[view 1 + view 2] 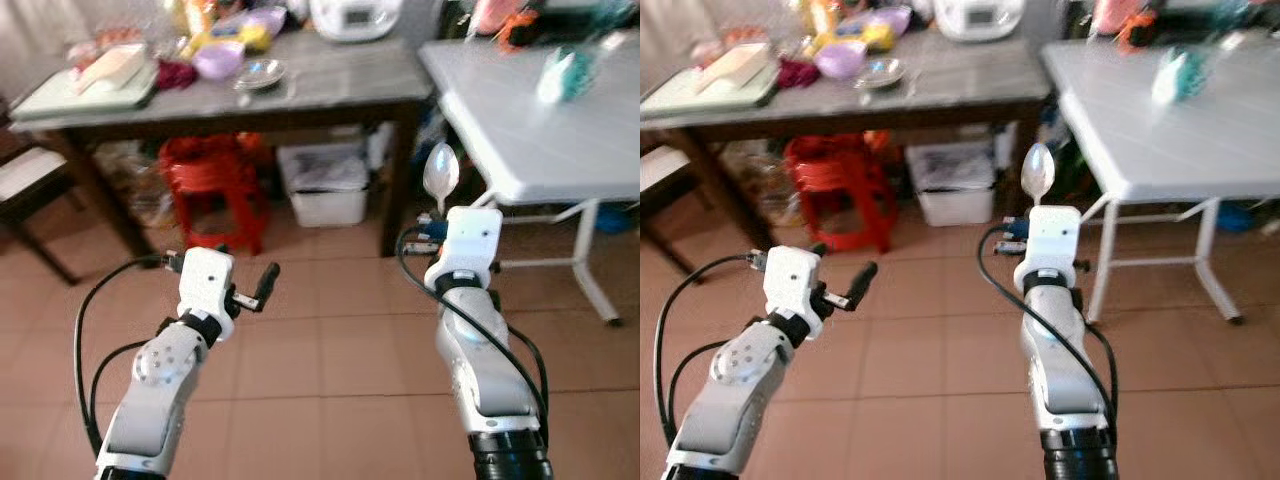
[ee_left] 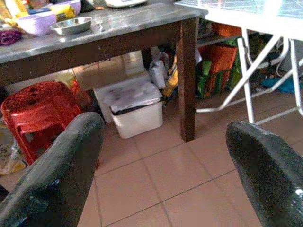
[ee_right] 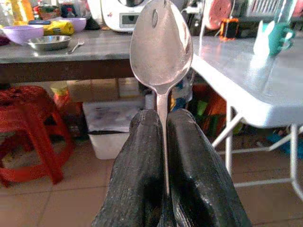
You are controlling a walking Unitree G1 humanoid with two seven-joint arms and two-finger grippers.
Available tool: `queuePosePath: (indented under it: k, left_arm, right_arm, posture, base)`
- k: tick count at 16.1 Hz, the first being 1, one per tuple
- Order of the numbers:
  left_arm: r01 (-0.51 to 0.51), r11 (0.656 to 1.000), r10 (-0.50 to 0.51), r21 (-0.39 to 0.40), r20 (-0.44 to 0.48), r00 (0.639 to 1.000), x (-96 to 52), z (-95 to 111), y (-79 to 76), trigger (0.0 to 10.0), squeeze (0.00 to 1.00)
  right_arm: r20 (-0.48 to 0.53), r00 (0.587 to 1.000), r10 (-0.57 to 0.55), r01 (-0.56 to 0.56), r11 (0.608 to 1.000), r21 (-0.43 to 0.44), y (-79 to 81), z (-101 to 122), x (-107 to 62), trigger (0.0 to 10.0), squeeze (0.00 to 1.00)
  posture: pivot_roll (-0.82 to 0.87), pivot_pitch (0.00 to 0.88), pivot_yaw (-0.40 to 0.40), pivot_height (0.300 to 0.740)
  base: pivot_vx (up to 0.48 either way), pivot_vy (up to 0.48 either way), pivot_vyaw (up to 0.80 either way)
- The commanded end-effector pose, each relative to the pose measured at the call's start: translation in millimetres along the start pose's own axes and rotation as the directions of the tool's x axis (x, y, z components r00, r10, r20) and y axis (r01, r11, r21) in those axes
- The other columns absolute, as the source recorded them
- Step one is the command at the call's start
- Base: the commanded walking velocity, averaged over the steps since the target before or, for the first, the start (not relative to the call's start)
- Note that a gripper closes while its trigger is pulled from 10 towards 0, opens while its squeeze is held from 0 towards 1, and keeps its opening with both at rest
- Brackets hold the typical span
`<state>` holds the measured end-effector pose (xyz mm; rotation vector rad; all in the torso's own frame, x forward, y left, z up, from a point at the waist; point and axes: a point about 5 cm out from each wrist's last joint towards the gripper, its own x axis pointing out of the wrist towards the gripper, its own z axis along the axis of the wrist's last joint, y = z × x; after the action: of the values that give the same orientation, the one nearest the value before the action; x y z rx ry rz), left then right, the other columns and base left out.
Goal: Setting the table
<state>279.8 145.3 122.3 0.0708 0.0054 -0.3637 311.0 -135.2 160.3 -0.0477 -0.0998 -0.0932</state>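
A metal spoon (image 3: 161,45) stands upright, bowl up, with my right gripper (image 3: 161,120) shut on its handle. In the left eye view the spoon (image 1: 441,175) rises above my right wrist, near the corner of the white folding table (image 1: 540,140). My left gripper (image 2: 165,127) is open with nothing between its fingers, and it is held high over the tiled floor, where one black finger (image 1: 265,284) shows. On the dark table with a grey top (image 1: 340,85) straight ahead sit a steel bowl (image 1: 262,73), a purple bowl (image 1: 220,60) and a fork (image 3: 75,46).
Red stacked stools (image 1: 215,185) and a white lidded bin (image 1: 325,185) stand under the dark table. A pale tray (image 1: 90,88) and a white cooker (image 1: 355,15) are on top. A teal and white object (image 1: 565,72) sits on the folding table. A chair (image 1: 30,180) stands at far left.
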Motion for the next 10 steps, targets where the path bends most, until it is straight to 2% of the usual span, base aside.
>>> queuePosePath:
  k: [1, 10]
  left_arm:
    - [0.019, 1.000, -0.019, -0.004, 0.014, 1.000, 0.1, 2.7, -0.6, 10.0, 0.00]
    - [0.042, 0.999, -0.041, -0.019, 0.020, 0.999, 0.9, 2.9, -5.6, 10.0, 0.00]
  right_arm:
    - [0.010, 1.000, -0.011, 0.011, 1.000, 0.002, -4.0, 2.0, -0.8, 10.0, 0.00]
    - [0.009, 1.000, -0.001, 0.001, 1.000, -0.001, -3.4, 2.1, -0.6, 10.0, 0.00]
  posture:
    - [-0.02, 0.080, 0.080, 0.740]
    - [-0.03, 0.081, 0.071, 0.740]
  base:
    - [0.000, 0.000, 0.00]
    - [0.299, 0.000, 0.00]
